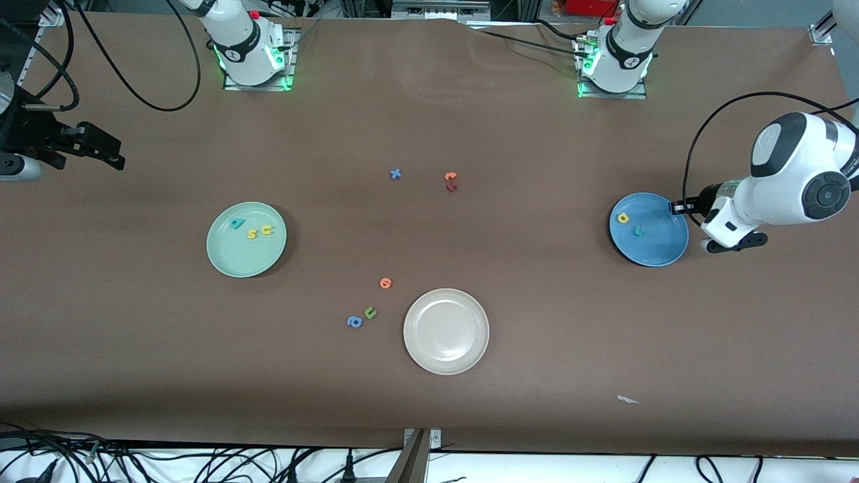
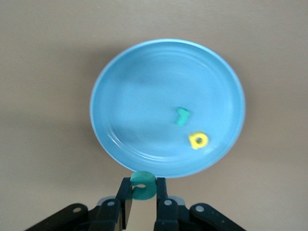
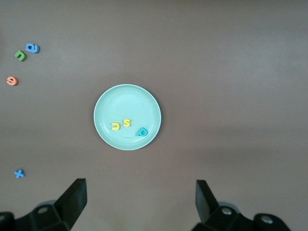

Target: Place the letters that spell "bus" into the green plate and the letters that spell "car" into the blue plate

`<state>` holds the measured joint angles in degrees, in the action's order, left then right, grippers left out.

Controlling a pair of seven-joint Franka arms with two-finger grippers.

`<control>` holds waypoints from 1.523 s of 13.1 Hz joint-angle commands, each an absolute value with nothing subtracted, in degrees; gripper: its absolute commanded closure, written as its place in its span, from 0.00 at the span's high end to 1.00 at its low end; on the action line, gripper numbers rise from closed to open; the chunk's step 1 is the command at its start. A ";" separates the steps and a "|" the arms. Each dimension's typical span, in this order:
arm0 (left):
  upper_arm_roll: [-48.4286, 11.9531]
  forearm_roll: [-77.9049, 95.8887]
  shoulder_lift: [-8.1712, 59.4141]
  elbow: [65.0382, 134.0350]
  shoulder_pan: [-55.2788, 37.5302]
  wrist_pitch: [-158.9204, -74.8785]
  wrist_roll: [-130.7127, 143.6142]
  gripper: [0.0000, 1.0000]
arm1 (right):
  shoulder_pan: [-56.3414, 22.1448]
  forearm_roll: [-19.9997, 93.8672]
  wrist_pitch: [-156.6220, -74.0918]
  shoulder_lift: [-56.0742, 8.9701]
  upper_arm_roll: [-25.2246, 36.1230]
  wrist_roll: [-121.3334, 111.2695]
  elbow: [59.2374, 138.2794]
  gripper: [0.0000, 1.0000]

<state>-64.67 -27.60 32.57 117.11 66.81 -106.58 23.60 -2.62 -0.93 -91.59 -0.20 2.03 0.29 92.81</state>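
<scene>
The green plate (image 1: 231, 258) (image 3: 126, 100) holds a teal "b" (image 1: 236, 223) (image 3: 142, 132), a yellow "s" (image 1: 252, 234) (image 3: 126, 122) and a yellow "u" (image 1: 267, 230) (image 3: 115, 126). In the blue plate (image 1: 661, 245) (image 2: 144, 82) lie a yellow "a" (image 1: 623, 217) (image 2: 198, 140) and a pale-teal "r" (image 1: 638, 231) (image 2: 182, 116). My left gripper (image 1: 676, 207) (image 2: 143, 189) is shut on the teal "c" (image 2: 144, 182), just over the blue plate's rim at the left arm's end. My right gripper (image 1: 111, 153) (image 3: 140, 195) waits open with nothing in it, high over the table's right-arm end.
A cream-white plate (image 1: 446, 331) lies nearer the front camera, mid-table. Beside it are an orange letter (image 1: 385, 283), an olive "u" (image 1: 370, 312) and a blue "a" (image 1: 354, 322). Farther back lie a blue "x" (image 1: 395, 174) and orange and dark-red letters (image 1: 451, 182).
</scene>
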 commanded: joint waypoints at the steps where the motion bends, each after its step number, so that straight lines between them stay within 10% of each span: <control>1: -62.14 -31.46 36.12 116.28 63.82 -108.18 23.55 0.12 | -2.72 -1.32 -90.53 -0.18 1.93 0.62 91.93 1.00; 3: -60.13 -31.38 36.65 114.89 61.89 -108.90 23.73 0.23 | -2.72 -1.32 -90.53 -0.09 1.93 0.62 91.93 1.00; 6: -59.24 -31.29 36.65 112.60 60.56 -108.20 23.47 0.69 | -2.72 -1.32 -90.53 -0.09 1.93 0.62 91.93 1.00; 17: -59.42 -27.42 36.74 85.37 49.67 -81.94 23.12 0.82 | -2.72 -1.32 -90.18 -0.09 1.93 0.61 91.93 1.00; 20: -55.75 -27.25 37.09 78.42 43.89 -77.01 20.84 1.00 | -2.72 -1.32 -90.18 0.00 1.93 0.53 91.93 1.00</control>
